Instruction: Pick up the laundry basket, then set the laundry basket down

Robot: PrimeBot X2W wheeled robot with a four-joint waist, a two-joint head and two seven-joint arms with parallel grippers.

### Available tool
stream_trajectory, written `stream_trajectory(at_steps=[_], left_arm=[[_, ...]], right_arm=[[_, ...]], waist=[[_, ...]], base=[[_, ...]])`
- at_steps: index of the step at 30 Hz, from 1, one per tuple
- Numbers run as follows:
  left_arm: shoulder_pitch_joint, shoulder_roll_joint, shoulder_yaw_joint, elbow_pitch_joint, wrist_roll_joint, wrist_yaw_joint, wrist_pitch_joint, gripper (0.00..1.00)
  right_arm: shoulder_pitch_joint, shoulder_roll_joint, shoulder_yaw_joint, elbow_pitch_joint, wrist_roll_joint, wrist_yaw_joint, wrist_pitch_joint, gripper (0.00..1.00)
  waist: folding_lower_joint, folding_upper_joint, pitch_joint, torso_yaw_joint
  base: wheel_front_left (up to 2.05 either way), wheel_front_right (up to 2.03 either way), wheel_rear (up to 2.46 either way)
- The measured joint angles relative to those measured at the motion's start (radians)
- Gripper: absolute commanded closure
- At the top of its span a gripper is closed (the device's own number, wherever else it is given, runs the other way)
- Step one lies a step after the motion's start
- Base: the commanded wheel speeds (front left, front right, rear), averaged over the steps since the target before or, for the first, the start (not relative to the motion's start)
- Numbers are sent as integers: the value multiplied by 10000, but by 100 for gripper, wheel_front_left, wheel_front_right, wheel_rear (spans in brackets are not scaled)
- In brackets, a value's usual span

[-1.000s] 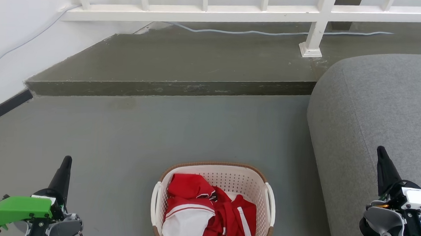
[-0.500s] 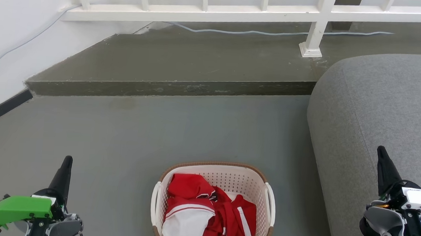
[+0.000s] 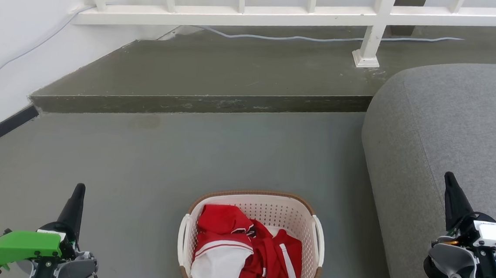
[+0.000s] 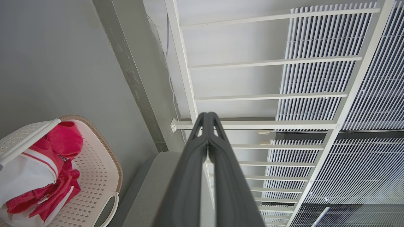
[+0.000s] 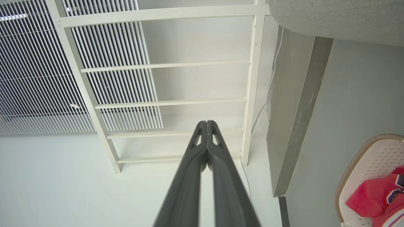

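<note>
Left fingers (image 4: 192, 164) pressed together, empty; right fingers (image 5: 192, 167) likewise; head view shows laundry basket (image 3: 269, 210) between them.

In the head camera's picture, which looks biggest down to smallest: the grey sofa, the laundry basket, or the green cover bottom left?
1. Grey sofa, by far.
2. Laundry basket.
3. Green cover, though it probably sits nearer the camera, so it may look bigger than it is.

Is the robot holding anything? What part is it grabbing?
Nothing. The left gripper and right gripper are both shut on air, out to either side of the basket, which sits on the floor untouched.
</note>
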Motion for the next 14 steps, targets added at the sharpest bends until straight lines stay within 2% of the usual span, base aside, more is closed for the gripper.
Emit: stream_trajectory(at_steps=[14], left_arm=[[0, -2, 13, -4, 0, -2, 0, 100]], right_arm=[[0, 4, -6, -4, 0, 0, 0, 100]], waist=[[0, 0, 0, 0]], base=[[0, 0, 0]])
